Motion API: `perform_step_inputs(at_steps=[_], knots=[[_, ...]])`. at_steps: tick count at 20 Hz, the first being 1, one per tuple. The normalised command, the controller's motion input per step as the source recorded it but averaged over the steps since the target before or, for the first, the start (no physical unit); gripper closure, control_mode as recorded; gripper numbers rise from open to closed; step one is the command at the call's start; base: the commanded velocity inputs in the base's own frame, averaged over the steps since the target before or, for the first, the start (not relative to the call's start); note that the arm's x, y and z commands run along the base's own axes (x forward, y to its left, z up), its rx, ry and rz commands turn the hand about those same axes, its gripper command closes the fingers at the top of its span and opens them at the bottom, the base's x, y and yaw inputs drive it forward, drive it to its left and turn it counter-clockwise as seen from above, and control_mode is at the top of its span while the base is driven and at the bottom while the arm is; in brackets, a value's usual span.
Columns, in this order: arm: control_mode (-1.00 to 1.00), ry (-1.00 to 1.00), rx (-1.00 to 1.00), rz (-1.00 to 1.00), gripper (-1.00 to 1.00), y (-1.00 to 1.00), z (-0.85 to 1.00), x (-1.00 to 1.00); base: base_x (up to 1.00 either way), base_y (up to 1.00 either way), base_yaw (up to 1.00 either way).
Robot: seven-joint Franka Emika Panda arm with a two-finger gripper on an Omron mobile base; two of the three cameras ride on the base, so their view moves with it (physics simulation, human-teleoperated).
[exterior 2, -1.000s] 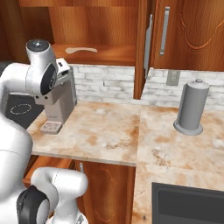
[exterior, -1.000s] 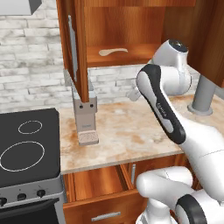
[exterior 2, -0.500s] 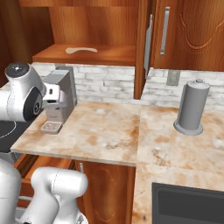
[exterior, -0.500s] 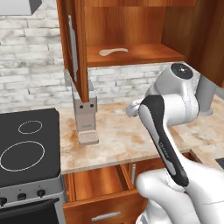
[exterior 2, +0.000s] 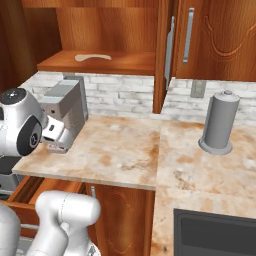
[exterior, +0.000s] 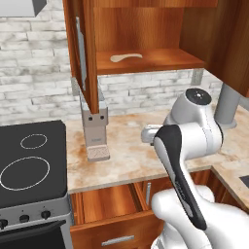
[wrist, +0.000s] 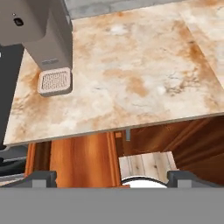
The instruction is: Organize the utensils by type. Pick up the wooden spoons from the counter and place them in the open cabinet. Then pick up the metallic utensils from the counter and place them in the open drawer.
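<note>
Black glass stovetop sits leftmost, then a grey coffee machine on the marbled counter, with the open wooden drawer below. Pale wooden spoon lies in the open cabinet. Rightward, the gripper spreads wide, holding nothing.

You've got a whitish brick backsplash, marbled counter, wood cabinetry above and below, black cooktop off the counter's left edge, wood floor beneath.
</note>
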Motion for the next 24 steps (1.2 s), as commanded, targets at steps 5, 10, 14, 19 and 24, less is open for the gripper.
perform_step_inputs(at_steps=[5, 10, 14, 19, 24], knots=[[-1.0, 0.06, 0.12, -0.22, -1.0, -0.11, -0.34, -0.46, 0.0, 0.0, 0.0], [-1.0, 0.01, 0.0, -0.02, -1.0, 0.0, -0.02, -0.02, 0.0, 0.0, 0.0], [1.0, 0.0, 0.0, 0.0, -1.0, 0.0, 0.0, 0.0, -0.21, 0.0, 0.0], [1.0, 0.0, 0.0, 0.0, -1.0, 0.0, 0.0, 0.0, -0.62, 0.06, -0.11], [1.0, 0.0, 0.0, 0.0, -1.0, 0.0, 0.0, 0.0, -0.62, 0.33, -0.16]])
